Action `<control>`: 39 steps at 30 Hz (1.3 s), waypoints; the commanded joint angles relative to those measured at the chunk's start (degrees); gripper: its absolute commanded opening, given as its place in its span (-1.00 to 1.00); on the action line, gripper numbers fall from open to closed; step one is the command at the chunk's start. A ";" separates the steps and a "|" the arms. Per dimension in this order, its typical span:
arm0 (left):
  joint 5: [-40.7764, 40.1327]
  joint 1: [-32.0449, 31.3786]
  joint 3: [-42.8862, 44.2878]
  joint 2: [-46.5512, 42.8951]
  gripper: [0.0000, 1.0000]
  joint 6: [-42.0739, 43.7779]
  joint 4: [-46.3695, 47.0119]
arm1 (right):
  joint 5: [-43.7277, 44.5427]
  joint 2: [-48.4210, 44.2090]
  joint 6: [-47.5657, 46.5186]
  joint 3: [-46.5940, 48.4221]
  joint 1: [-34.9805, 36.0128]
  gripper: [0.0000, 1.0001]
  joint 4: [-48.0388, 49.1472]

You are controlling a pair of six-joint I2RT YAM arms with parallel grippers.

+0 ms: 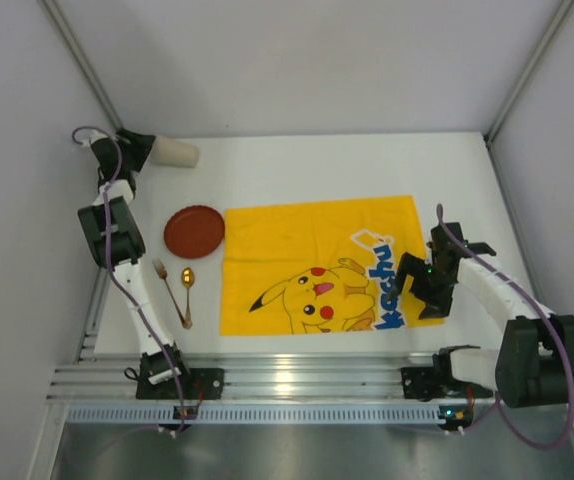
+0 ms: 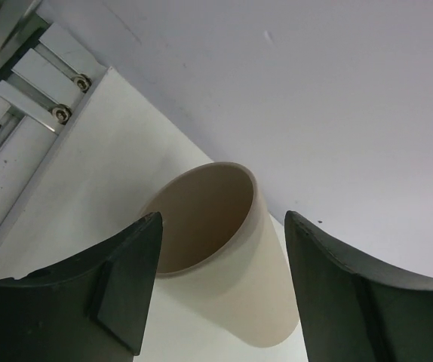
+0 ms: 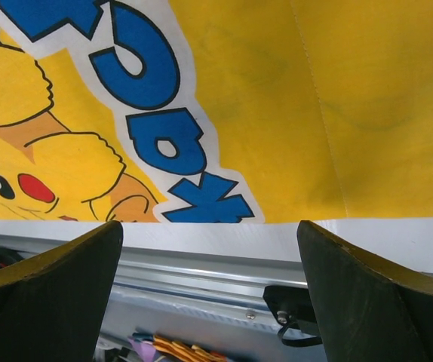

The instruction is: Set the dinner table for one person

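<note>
Left hand [image 2: 222, 226] sits at the far left corner, its fingers apart on either side of a beige cup [image 2: 235, 264] that lies on its side, mouth toward it, unclamped. Right hand [image 3: 209, 234], fingers wide apart and holding nothing, hovers over the near right corner of the yellow cloth [image 1: 297, 240]. Left of the cloth lie a red plate [image 1: 194, 231], fork [image 1: 170, 290] and spoon [image 1: 187, 293]. The white worktop [image 1: 317, 165] carries them all, with a rail [image 1: 287, 385] along its near edge.
</note>
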 commanded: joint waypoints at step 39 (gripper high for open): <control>11.05 -13.00 -27.19 -26.64 -1.00 8.10 -14.29 | -2.66 5.24 -2.70 4.76 0.98 1.00 3.99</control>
